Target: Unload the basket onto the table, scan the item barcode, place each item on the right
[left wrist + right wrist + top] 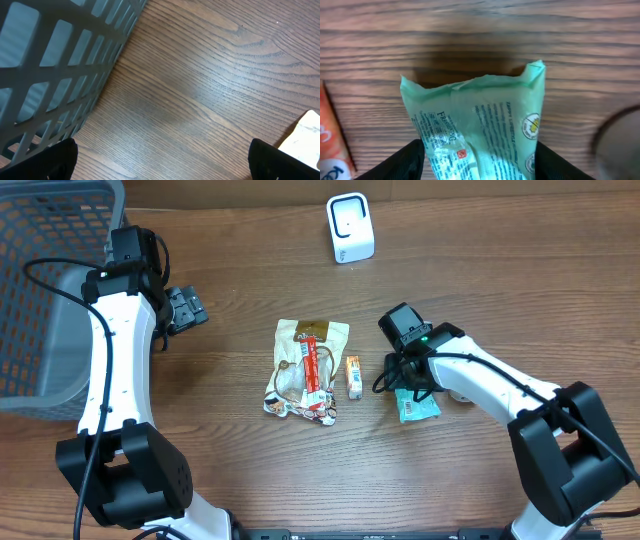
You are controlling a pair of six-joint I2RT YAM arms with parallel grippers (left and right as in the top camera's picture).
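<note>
Wooden table [500, 280]: right gripper [476, 157] straddles pale-green plastic packet [470, 115], grip unclear; left gripper [162, 159] gapes empty. Pickup step; next, pinch squarely.

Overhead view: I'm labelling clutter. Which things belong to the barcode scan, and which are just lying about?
Belongs to the job: green packet; right gripper, fingers on either side of it; white scanner.

Lying about: snack bag; small orange box; grey basket; left gripper, open and idle.
</note>
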